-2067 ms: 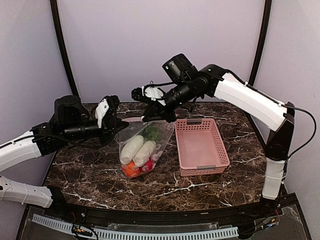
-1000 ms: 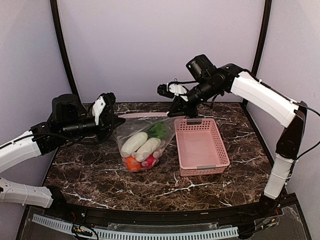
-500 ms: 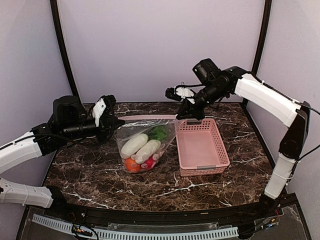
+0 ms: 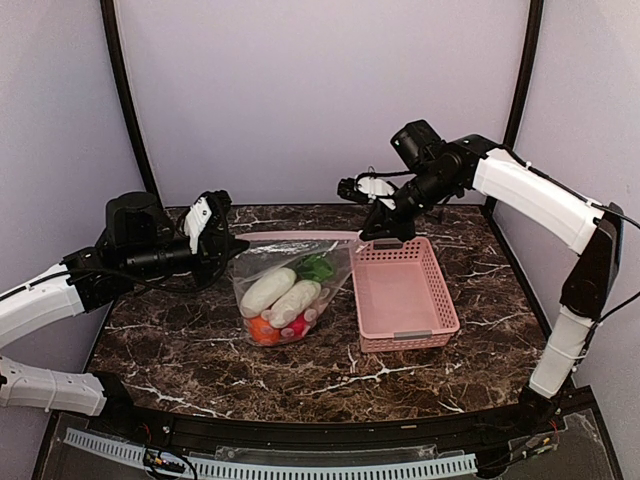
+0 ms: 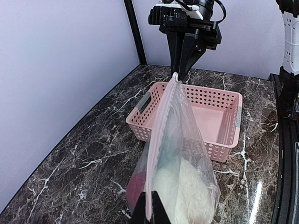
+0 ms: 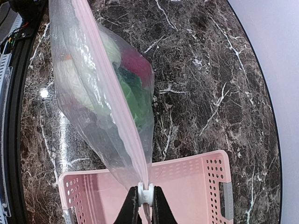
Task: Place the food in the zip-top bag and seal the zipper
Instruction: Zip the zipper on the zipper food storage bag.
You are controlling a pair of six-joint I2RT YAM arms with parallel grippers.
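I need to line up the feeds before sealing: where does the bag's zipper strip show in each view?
Top external: the zipper runs level at centre, from the left end effector to the right end effector.
Left wrist: the zipper rises from bottom centre to upper centre.
Right wrist: the zipper slants from top left down to the slider at bottom centre.
Shared landmark: the pink basket by the slider end.

Your left arm (image 4: 35, 298) and right arm (image 4: 528, 195): white shells over black joints and black wrist housings. Your left end effector (image 4: 236, 243) and right end effector (image 4: 373, 232): black fingers, white mounts. Thin black cables (image 4: 160, 285) trail along the links.
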